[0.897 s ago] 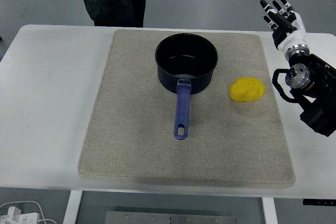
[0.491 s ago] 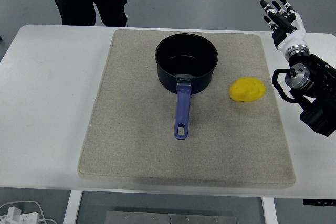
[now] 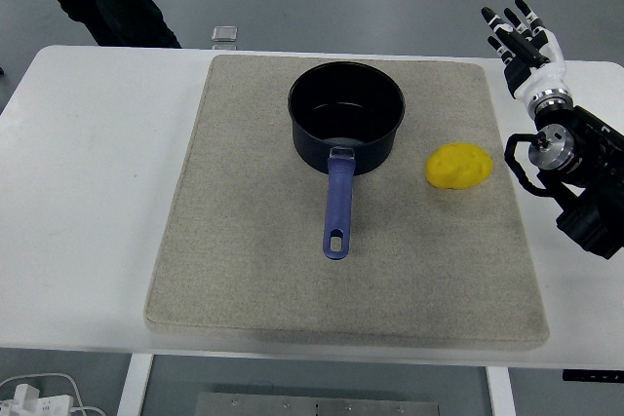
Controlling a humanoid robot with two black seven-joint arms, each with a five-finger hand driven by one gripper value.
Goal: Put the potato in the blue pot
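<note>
The yellow potato [image 3: 459, 166] lies on the tan mat [image 3: 244, 241], just to the right of the blue pot [image 3: 345, 116] — not in it. The right hand [image 3: 525, 39] is up at the table's far right side, fingers spread wide, holding nothing.

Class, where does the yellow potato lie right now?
In the head view, the yellow potato lies on the beige mat's right side, just right of the dark blue pot, apart from it.
</note>
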